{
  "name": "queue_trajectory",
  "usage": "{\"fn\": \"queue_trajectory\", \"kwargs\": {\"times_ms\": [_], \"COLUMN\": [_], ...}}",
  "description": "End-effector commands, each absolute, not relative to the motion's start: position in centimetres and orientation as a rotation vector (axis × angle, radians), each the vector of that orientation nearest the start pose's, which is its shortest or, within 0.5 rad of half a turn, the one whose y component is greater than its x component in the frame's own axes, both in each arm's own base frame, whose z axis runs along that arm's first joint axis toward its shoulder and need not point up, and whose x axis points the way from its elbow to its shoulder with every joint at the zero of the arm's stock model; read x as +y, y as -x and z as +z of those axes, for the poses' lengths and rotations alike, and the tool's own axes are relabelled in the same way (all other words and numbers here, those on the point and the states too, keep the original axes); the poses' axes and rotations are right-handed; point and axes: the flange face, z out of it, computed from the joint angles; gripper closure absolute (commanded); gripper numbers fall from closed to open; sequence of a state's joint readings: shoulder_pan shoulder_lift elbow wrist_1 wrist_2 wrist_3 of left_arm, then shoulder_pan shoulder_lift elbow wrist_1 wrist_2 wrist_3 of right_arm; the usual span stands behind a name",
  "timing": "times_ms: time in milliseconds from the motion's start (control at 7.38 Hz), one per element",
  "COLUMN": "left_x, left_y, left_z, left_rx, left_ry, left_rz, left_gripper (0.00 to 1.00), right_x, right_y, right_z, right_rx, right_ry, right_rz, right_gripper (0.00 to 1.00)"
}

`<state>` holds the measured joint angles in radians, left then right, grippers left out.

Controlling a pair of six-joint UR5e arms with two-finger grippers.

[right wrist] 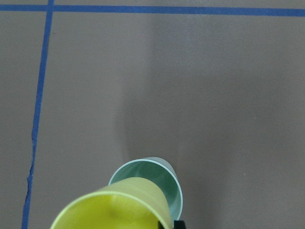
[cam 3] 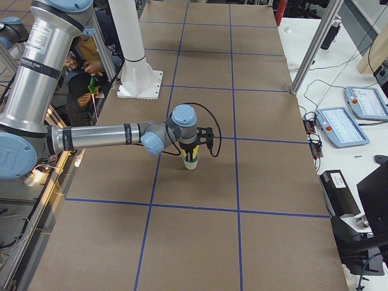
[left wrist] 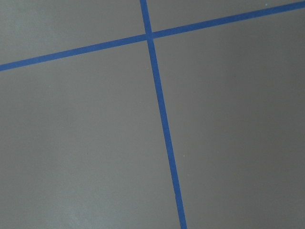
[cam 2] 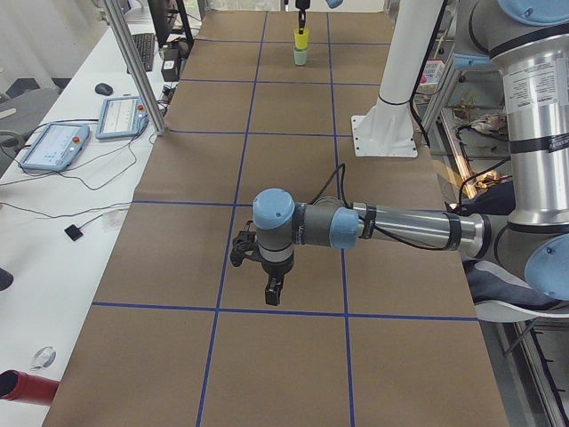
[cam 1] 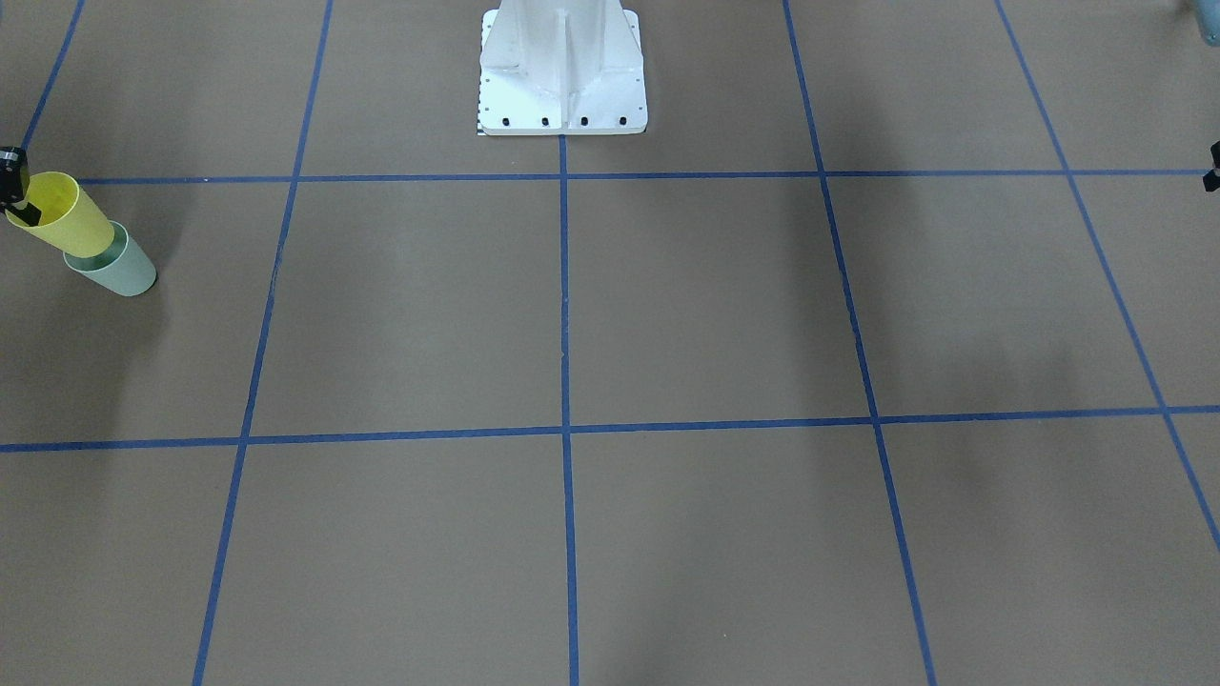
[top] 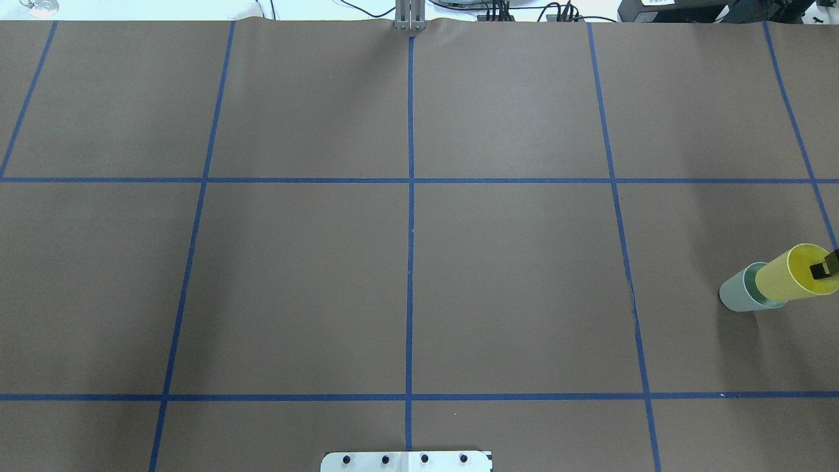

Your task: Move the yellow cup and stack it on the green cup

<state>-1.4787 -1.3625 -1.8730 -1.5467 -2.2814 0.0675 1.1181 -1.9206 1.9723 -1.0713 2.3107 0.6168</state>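
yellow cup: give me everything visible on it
The yellow cup is a plain, bright lemon tumbler that looks like plastic, tapered, with the wide rim up. It stands about upright, far out on the robot's right. The right gripper pinches its wall at the rim, one black finger inside. Its base sits in the mouth of the green cup, not fully nested.

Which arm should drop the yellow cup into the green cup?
Right. The right hand holds the yellow cup at the mouth of the green cup; the left hand hangs far off.
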Motion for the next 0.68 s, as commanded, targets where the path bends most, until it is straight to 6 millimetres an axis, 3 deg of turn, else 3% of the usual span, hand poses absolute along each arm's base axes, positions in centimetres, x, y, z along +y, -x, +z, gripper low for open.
{"fn": "queue_trajectory", "kwargs": {"times_ms": [0, 135, 271, 406, 542], "left_x": [-41.24, -41.25, -41.24, -41.17, -41.17], "left_y": [3.06, 3.06, 3.06, 3.07, 3.07], "left_z": [60.95, 60.93, 60.95, 61.01, 61.01], "left_rx": [0.712, 0.712, 0.712, 0.712, 0.712], "left_ry": [-0.059, -0.060, -0.059, -0.057, -0.057], "left_rz": [0.178, 0.178, 0.178, 0.177, 0.176], "left_gripper": [0.00, 0.00, 0.00, 0.00, 0.00], "right_x": [-36.16, -36.14, -36.15, -36.34, -36.48], "right_y": [10.36, 10.41, 10.52, 10.69, 10.78], "right_z": [55.56, 55.56, 55.54, 55.23, 55.04], "right_rx": [-0.873, -0.873, -0.878, -0.882, -0.886], "right_ry": [-0.086, -0.085, -0.083, -0.089, -0.092], "right_rz": [-0.050, -0.052, -0.055, -0.063, -0.065], "right_gripper": [1.00, 1.00, 0.72, 0.01, 0.00]}}
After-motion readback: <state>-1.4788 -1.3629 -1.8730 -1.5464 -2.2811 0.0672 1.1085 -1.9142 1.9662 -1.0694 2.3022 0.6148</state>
